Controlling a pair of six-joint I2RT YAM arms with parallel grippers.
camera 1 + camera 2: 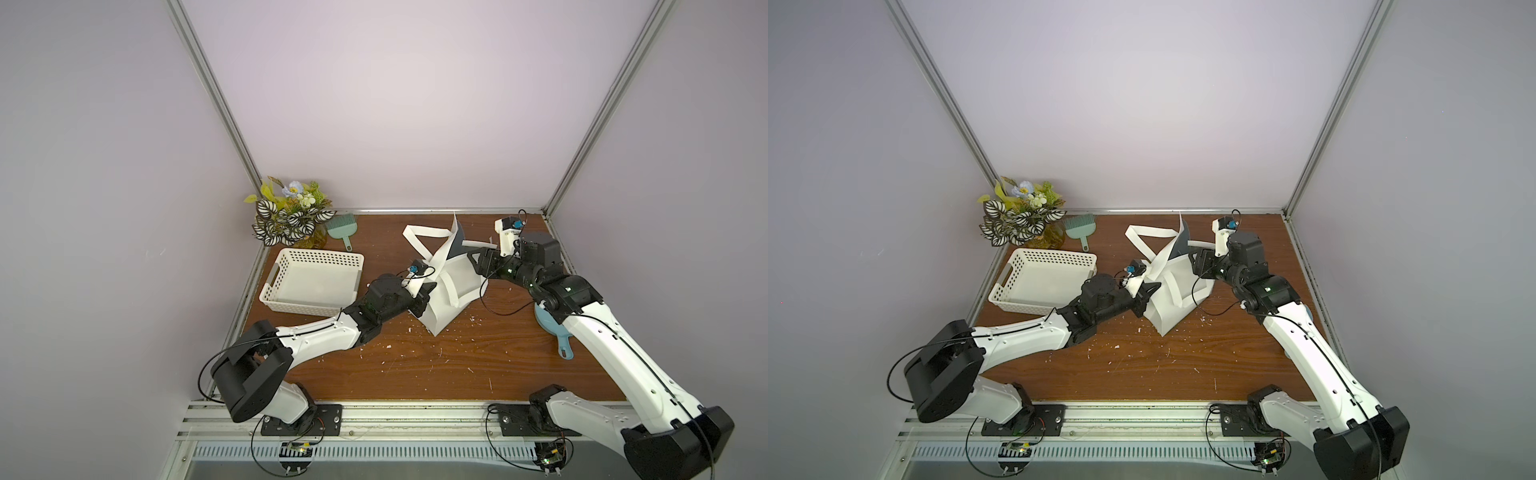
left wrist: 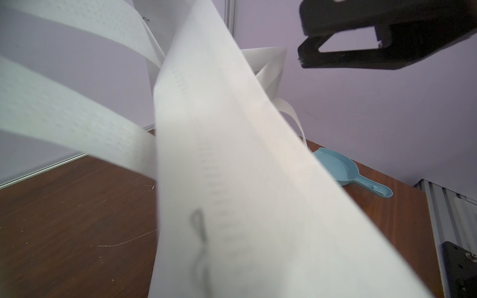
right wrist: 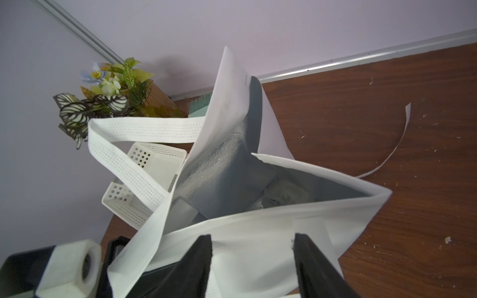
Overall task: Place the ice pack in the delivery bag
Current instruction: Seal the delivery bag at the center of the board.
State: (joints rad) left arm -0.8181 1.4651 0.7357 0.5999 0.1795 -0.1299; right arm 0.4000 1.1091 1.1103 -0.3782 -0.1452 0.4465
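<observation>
We saw the left pincer [image 1: 428, 289] shut on the rim of the delivery bag [image 1: 436, 318]; the right pincer [image 3: 251, 237] hovered half-open beside it.

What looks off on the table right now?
Mainly white flecks littering the wooden table, mostly in front of the delivery bag. The bag sits skewed with its flap up, and a thin loose strip curls out beside it. Possibly torn material; the source is unclear.

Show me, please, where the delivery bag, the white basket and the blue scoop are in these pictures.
delivery bag [image 1: 438, 311], in a top view, on its white side panel.
white basket [image 1: 303, 308], in a top view, on its near wall.
blue scoop [image 2: 335, 167], left wrist view, on its bowl.
</observation>
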